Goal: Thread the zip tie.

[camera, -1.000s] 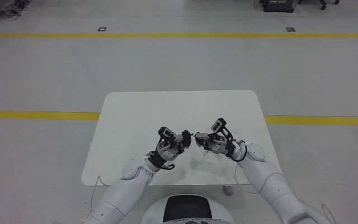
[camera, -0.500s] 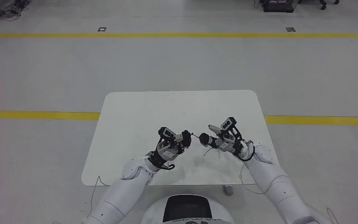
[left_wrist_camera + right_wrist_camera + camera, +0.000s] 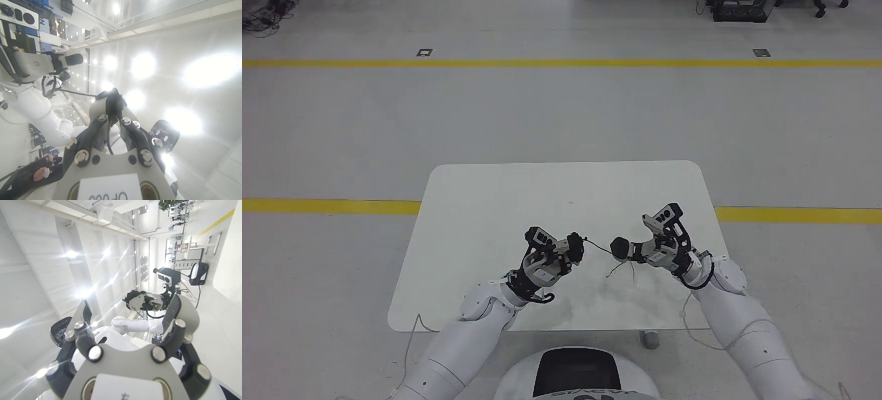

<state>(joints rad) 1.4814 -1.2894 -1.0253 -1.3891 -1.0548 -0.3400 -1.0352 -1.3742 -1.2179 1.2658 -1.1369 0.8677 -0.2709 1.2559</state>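
Zip tie [image 3: 592, 241] clamped in the left gripper [image 3: 572, 248]; right gripper [image 3: 619, 247] spread wide, nothing held.
The black strap is pointed from the left gripper towards the right gripper, which is held just beside its tip. Both grippers are kept above the near half of the table [image 3: 562, 168], inside its edges, and bare tabletop is left towards the far edge.
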